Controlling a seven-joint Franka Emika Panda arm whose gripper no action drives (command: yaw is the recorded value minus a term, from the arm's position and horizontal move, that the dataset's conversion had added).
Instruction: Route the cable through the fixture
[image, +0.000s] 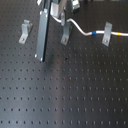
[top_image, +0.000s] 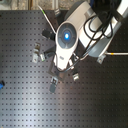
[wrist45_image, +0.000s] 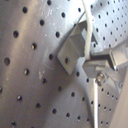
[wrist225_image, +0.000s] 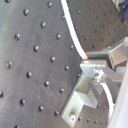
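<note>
Jaws pinching the cable beside the middle clip; next, lowering cord into its slot.

Single Panda arm seen from above in second exterior view, white link w/ blue light over the board, wrist pointing down. In first exterior view the gripper sits low near top edge, a dark bar hanging beside it. Fingers look closed, pinching the cable in both wrist views.
</note>
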